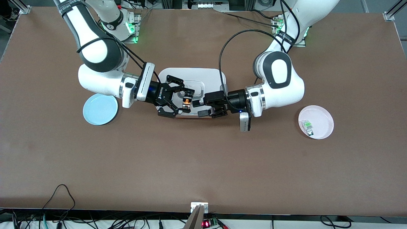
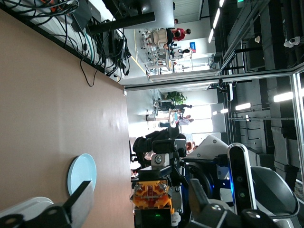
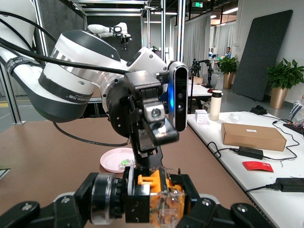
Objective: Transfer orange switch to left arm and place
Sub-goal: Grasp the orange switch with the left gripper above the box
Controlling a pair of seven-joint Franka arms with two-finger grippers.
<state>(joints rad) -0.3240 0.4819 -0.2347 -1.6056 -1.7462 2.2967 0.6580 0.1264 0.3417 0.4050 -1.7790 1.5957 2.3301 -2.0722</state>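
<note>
Box (image 1: 208, 76) lies under right tool (image 1: 182, 101) gripping orange switch (image 1: 187, 101); left tool (image 1: 198, 108) open.

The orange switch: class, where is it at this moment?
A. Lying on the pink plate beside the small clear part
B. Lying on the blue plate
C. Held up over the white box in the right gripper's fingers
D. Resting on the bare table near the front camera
C: the orange switch sits clamped in the right gripper above the white box, with the left gripper right beside it.
</note>
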